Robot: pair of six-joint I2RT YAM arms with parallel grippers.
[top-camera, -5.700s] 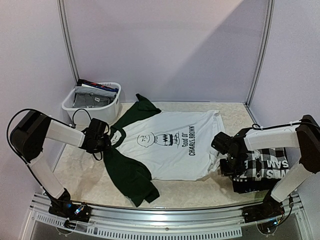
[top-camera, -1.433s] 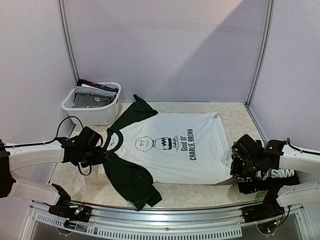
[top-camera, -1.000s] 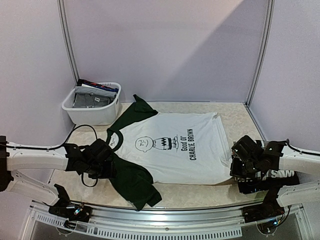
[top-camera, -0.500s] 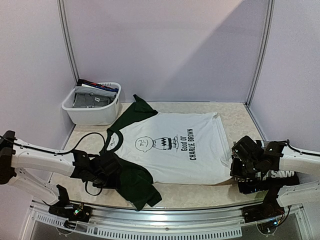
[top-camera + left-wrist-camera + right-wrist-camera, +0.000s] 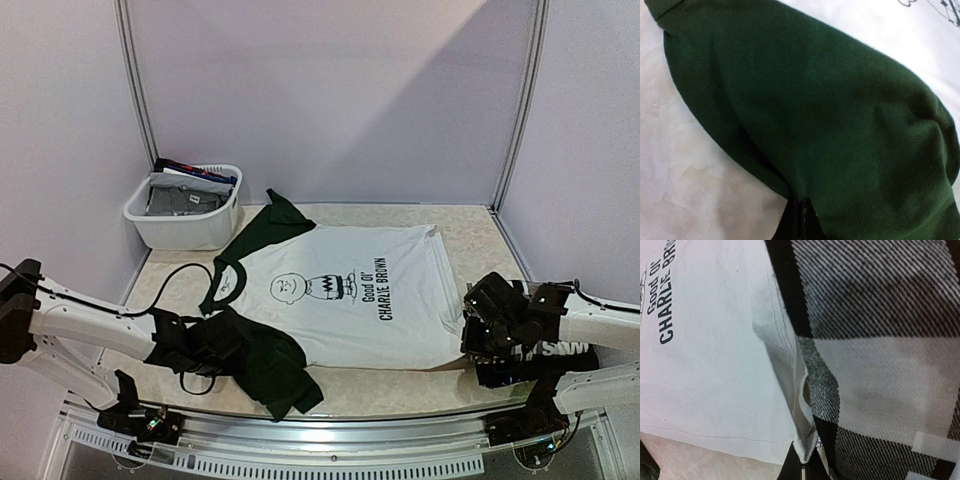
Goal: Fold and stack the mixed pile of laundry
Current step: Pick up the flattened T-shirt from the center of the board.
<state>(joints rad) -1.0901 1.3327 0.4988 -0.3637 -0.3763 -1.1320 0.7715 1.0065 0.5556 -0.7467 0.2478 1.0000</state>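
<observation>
A white T-shirt point(image 5: 350, 310) with dark green sleeves and a cartoon print lies spread flat on the table. My left gripper point(image 5: 228, 345) is shut on the edge of the near green sleeve point(image 5: 275, 368); in the left wrist view the jaws point(image 5: 801, 222) pinch that sleeve point(image 5: 830, 125) low over the table. My right gripper point(image 5: 468, 338) is shut on the shirt's near right hem corner point(image 5: 802, 440). Beside it lies the black-and-white checkered shirt point(image 5: 880, 365), folded with a black piece with white letters point(image 5: 550, 348).
A white plastic basket point(image 5: 190, 225) holding grey and dark garments stands at the back left. The other green sleeve point(image 5: 272, 218) points toward the back wall. Booth walls close in on three sides. Marbled tabletop point(image 5: 685, 175) shows left of the sleeve.
My left gripper slid from the collar down along the near sleeve toward the front edge and closed on the green fabric. The right arm lifted the shirt hem and drew it a little to the right.
</observation>
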